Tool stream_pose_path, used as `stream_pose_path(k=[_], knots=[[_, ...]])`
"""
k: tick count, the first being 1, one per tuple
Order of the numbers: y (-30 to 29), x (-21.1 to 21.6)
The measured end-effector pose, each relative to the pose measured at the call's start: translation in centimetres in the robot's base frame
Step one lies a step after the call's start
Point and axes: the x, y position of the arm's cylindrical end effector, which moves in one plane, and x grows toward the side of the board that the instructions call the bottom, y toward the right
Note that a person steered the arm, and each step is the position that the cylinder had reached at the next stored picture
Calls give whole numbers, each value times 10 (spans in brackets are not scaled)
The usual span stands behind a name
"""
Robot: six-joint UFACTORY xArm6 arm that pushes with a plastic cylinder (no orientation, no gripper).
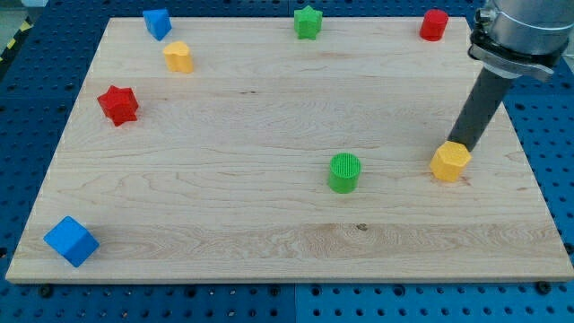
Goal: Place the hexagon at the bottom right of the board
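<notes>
The yellow hexagon (449, 162) lies on the wooden board (269, 224) at the view's right, a little above the bottom right corner. My tip (459, 144) touches the hexagon's upper edge, just behind it towards the view's top. The dark rod slants up to the view's top right into the arm's grey body.
A green cylinder (344, 172) stands left of the hexagon. A red cylinder (434, 24), a green star (308, 22), a blue triangle (157, 23) and a yellow heart (178, 56) lie along the top. A red star (117, 105) is at left, a blue cube (71, 240) at bottom left.
</notes>
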Motion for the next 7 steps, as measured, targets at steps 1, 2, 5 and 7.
stream_pose_path(k=[1,2,5,7], knots=[[1,-5],[-5,-8],[-28,23],[5,75]])
